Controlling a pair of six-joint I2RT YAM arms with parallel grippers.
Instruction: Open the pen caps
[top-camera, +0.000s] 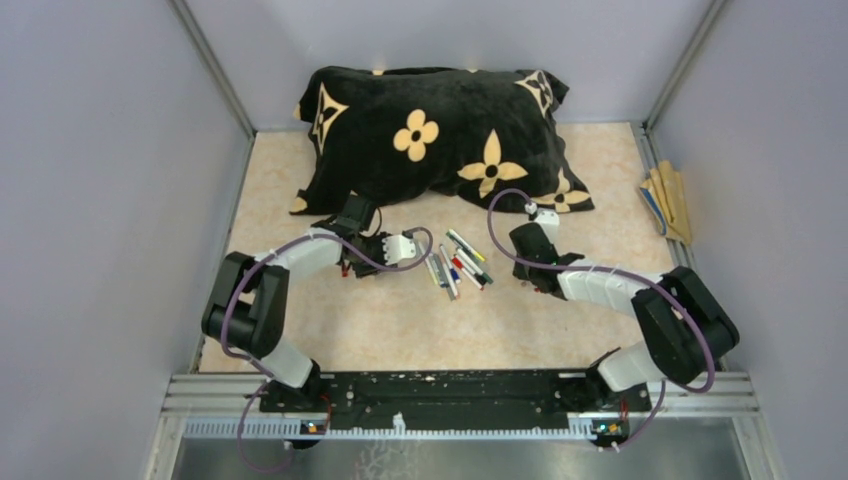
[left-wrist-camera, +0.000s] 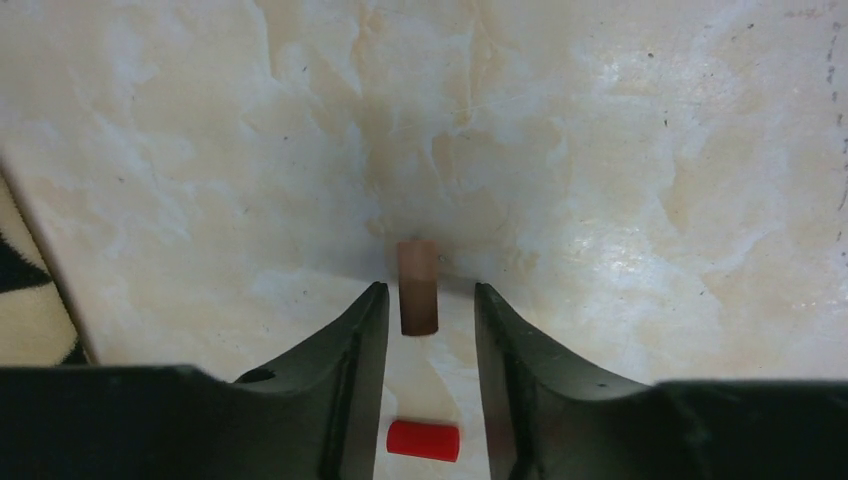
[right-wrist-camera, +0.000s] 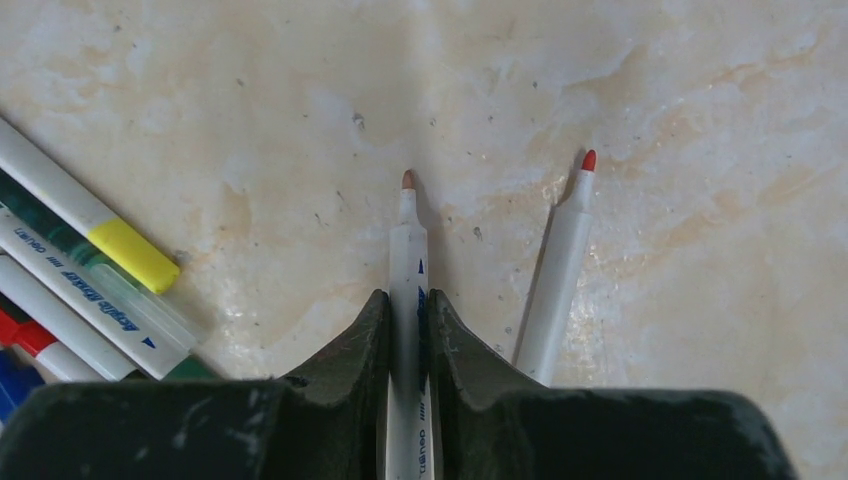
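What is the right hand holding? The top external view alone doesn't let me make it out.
Observer: The right hand is clamped on a white-barrelled pen with its cap off; the bare tip is brown.
Operator: Where's its cap?
Observer: A brown cap sits between the fingers of the left hand, with gaps on both sides, not gripped.
Operator: Any other pen opened?
Observer: Yes, a second pen, red-tipped and capless, lies beside the held one, apart from it.
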